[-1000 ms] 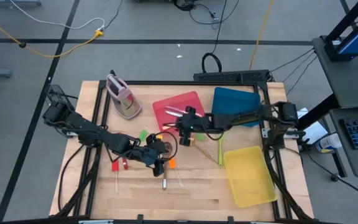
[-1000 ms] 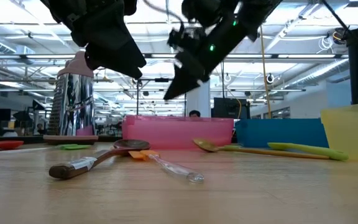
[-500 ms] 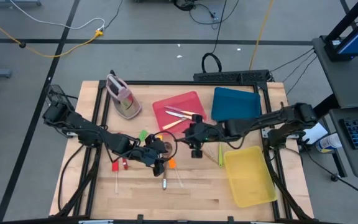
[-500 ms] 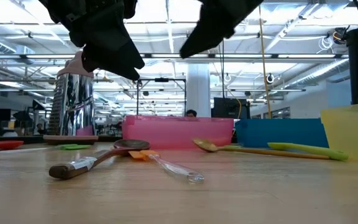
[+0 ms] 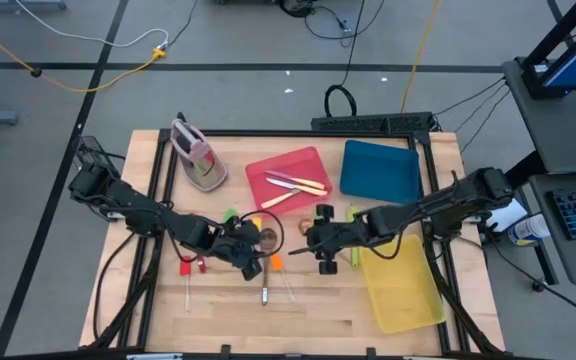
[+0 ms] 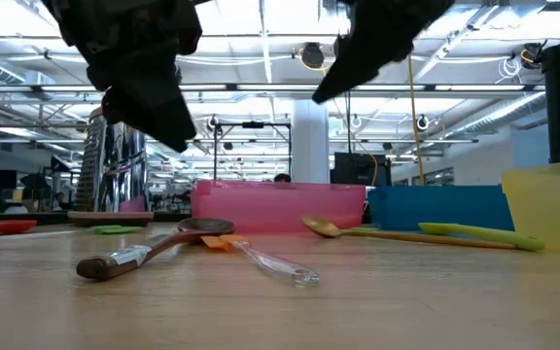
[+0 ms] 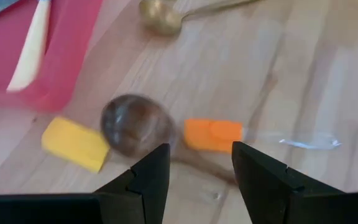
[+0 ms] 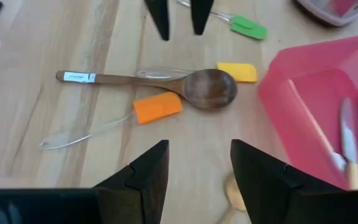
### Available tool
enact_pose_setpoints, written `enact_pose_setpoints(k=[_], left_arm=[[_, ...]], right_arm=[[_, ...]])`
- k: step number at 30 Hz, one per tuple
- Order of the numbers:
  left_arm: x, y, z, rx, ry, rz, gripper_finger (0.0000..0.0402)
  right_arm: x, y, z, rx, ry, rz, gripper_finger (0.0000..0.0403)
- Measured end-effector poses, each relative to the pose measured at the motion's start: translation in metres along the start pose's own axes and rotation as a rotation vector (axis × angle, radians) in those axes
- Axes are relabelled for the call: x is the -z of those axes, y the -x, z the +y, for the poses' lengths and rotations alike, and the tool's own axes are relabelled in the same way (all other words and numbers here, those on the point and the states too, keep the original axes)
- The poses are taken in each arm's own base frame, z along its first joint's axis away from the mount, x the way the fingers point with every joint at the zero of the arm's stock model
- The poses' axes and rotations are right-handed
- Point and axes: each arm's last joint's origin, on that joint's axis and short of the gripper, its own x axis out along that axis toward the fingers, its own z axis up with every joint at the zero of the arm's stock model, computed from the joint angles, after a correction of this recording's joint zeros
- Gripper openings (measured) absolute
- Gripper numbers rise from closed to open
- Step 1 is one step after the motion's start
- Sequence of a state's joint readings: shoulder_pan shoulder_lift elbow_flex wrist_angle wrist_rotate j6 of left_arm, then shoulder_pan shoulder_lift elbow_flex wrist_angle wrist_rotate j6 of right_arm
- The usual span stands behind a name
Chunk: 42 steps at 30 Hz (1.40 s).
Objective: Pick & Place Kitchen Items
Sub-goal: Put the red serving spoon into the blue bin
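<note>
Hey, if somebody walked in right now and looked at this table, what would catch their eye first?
Probably both open grippers, left gripper and right gripper, hovering mid-table over a brown wooden spoon lying beside an orange spatula. Next, the red tray behind them, holding cream-handled knives.

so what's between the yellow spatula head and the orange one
The brown wooden spoon's bowl lies between the yellow head and the orange head, clearest in the right wrist view.

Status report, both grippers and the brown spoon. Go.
Left gripper open, empty, hovering over brown spoon. Right gripper open, empty, nearby. Spoon flat on table, orange spatula and yellow spatula crowding its bowl.
</note>
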State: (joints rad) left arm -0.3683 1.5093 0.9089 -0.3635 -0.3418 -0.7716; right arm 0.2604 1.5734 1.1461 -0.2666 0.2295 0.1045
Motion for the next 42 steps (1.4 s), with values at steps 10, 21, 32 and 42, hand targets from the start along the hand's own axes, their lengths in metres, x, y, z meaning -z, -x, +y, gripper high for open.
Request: enact_pose_setpoints(k=[10, 21, 32, 42], left_arm=[[0.003, 0.000, 0.003, -0.042, 0.201, 0.017, 0.0179], [0.007, 0.001, 0.008, -0.099, 0.280, 0.044, 0.0179], [0.027, 0.007, 0.024, -0.255, 0.495, 0.318, 0.0179], [0.046, 0.024, 0.044, -0.577, 0.679, 0.496, 0.0179]], right_arm=[[0.053, -0.024, 0.005, -0.028, -0.012, -0.166, 0.0165], [0.080, -0.022, 0.001, -0.033, 0.015, -0.454, 0.0163], [0.093, -0.023, 0.000, -0.027, 0.026, -0.442, 0.0162], [0.093, -0.023, 0.000, -0.027, 0.026, -0.442, 0.0160]])
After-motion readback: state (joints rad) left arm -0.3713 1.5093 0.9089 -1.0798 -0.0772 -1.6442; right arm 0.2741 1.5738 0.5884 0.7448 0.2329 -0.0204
